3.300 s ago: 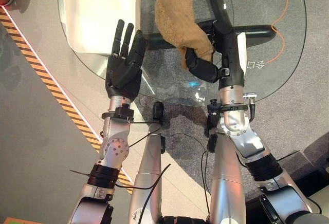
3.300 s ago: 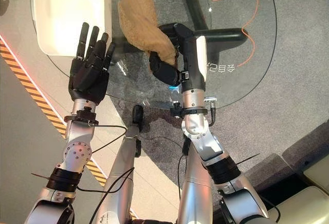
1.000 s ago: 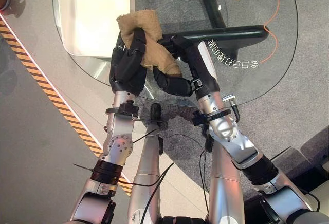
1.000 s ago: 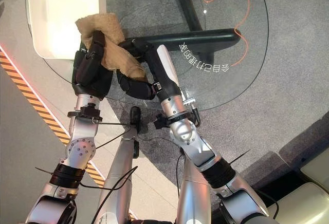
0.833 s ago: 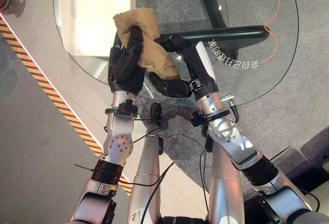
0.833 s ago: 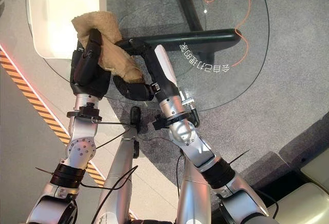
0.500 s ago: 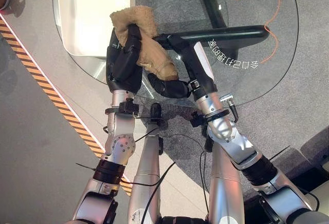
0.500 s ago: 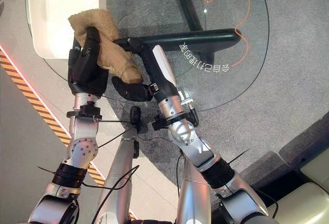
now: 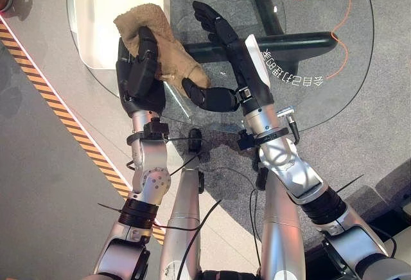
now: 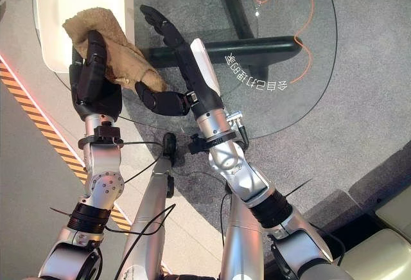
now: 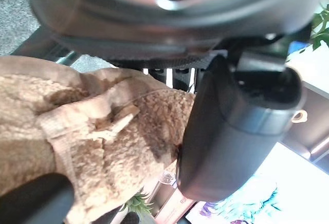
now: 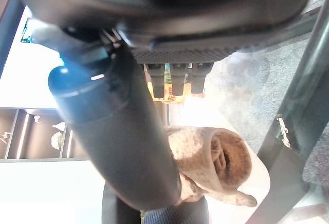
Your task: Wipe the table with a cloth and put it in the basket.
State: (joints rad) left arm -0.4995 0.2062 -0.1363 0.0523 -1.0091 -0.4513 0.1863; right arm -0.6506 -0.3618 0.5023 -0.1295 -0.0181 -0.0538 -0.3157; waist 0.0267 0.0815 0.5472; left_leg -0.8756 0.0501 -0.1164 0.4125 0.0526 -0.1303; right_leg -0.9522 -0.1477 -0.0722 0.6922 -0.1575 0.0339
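My left hand (image 9: pixel 140 74) fingers grip the cloth (image 9: pixel 156 43) above the glass bench (image 9: pixel 321 94) edge; right hand (image 9: pixel 221 36) fingers spread, thumb touching the cloth's hanging tail — it could snag and drag loose.

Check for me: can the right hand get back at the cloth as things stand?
Probably yes. The cloth is shut in the left hand, and the right hand is open just beside it over the glass table, with nothing between.

bright daylight, glare on glass table (image 9: pixel 334 100)
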